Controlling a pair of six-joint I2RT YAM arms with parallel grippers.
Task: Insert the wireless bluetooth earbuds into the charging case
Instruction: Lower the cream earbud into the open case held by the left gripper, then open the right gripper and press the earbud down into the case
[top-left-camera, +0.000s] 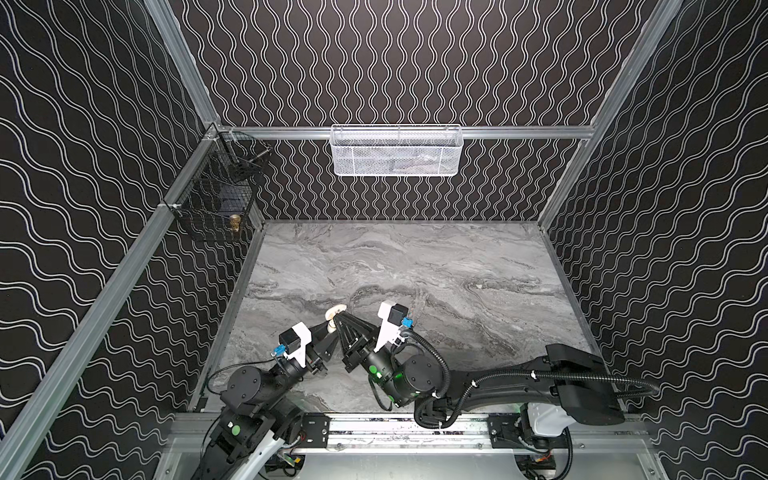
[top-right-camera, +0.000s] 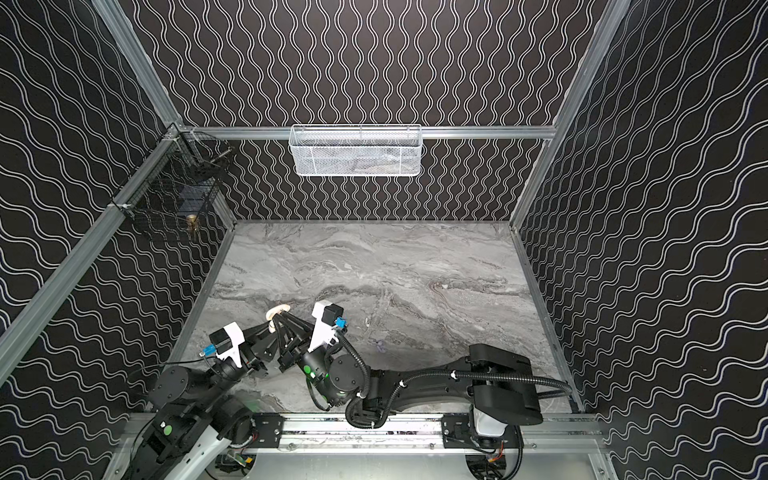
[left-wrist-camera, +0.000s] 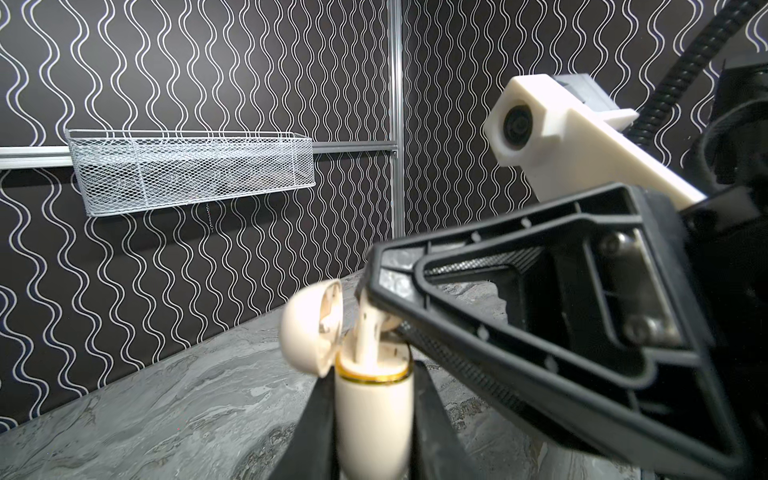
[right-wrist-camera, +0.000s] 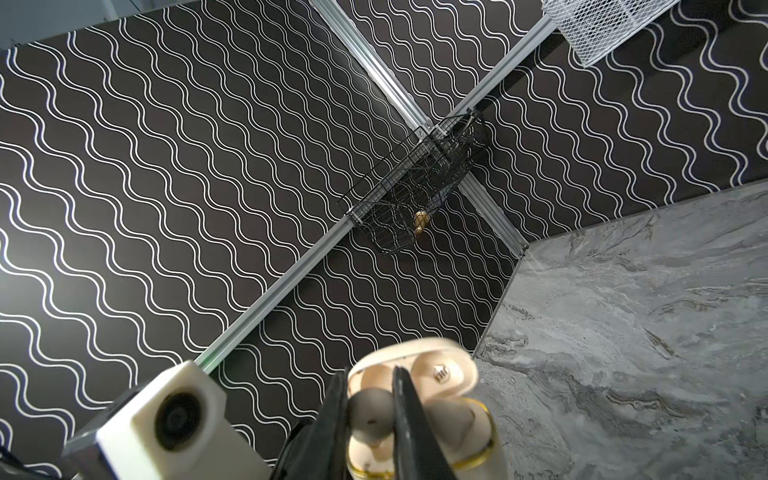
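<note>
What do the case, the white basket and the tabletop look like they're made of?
The case looks like smooth cream plastic with soft glare; its shiny gold band may be metal-coated. The white basket is painted wire mesh, with diamond openings. The tabletop looks like veined grey marble, possibly printed laminate.

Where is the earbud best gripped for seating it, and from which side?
Grip the earbud by its rounded head, from the end opposite the stem, as the right hand does: the stem points into the open charging case and must stay free.
</note>
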